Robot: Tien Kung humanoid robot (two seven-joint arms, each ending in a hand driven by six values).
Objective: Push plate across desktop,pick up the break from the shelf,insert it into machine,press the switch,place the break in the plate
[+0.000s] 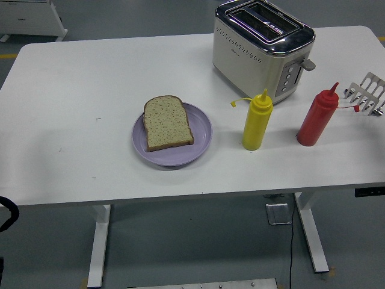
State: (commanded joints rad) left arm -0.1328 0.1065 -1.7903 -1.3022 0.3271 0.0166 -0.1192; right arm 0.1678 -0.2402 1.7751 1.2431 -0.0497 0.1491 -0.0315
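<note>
Near the middle of the tabletop (72,90) I see the lilac plate (203,129) with the slice of bread (167,123) lying flat on it, crust rounded toward the far side, covering the plate's left half and leaving the right part of the dish bare. On the far right stands the toaster (261,51), cream-sided with a shiny chrome top, set at an angle; both of its slots look dark and I can make out nothing standing in them. Its lever (308,64) sticks out from the near right end, above a column of small buttons. Just near of the toaster, a yellow squeeze bottle (257,121) stands upright with its cap strap curling off to the left. To its right, apart from it, a red squeeze bottle (317,117) stands upright too. At the right edge I see the metal bread rack (367,91), partly cut off by the frame, with no slice that I can see in its visible part. Of my arms, only a dark curved piece of the left arm (6,214) shows at the lower left edge, below the tabletop's near edge. Neither hand is in the shot, so I cannot tell how my fingers stand or whether they hold anything.
</note>
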